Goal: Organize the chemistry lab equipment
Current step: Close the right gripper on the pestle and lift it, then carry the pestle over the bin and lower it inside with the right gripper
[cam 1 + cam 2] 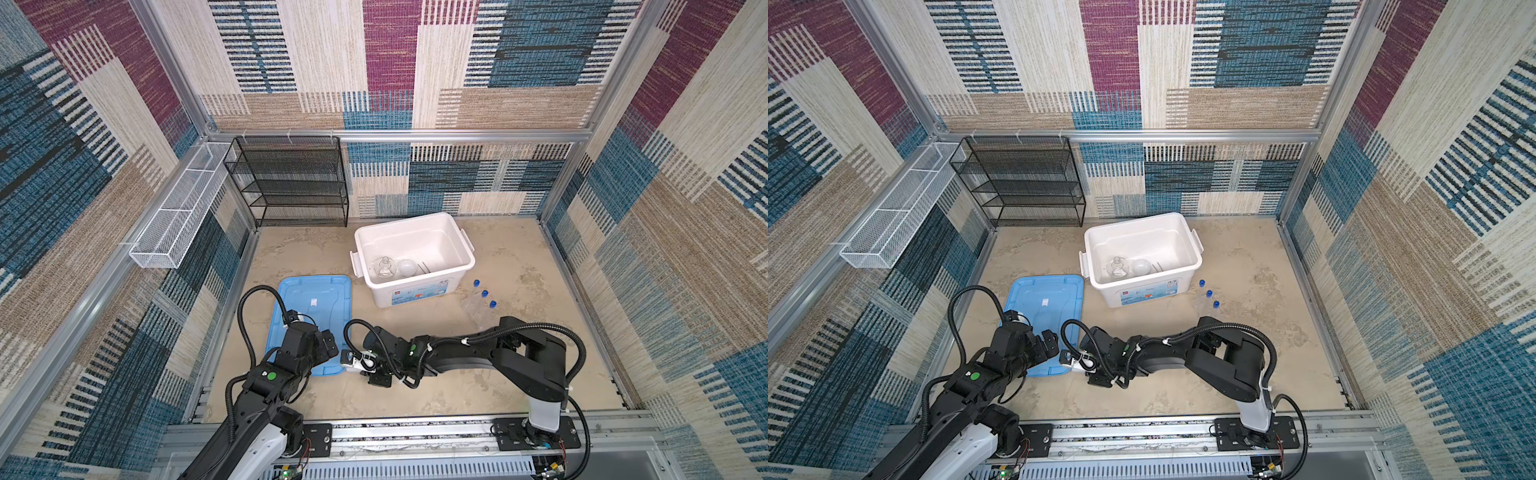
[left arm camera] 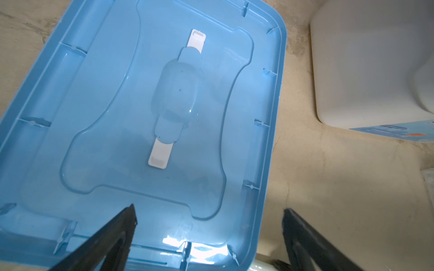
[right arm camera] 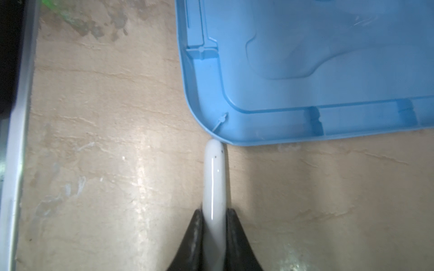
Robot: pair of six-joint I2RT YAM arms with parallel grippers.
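My right tool [image 3: 214, 212] is clamped on the white pestle [image 3: 215, 183], a smooth, glossy rod with a rounded tip, held low over the mottled beige desk [image 3: 105, 140]. The tip sits right at a rounded corner of the blue plastic lid [image 3: 305, 58]; I cannot tell whether they touch. My left tool [image 2: 209, 208] hangs over the same lid with its jaws spread wide, holding nothing. The lid lies flat with its ribbed underside up, and a white handle strip shows through its translucent centre. Beyond it the white plastic bin [image 1: 415, 220] stands open. Inside are a clear glass flask [image 1: 384, 268] with a stopper, a small white bowl [image 1: 407, 268] and thin metal tweezers [image 1: 430, 266]. To the right of the bin, three clear test tubes [image 1: 484, 294] with blue caps stand in a row on the desk.
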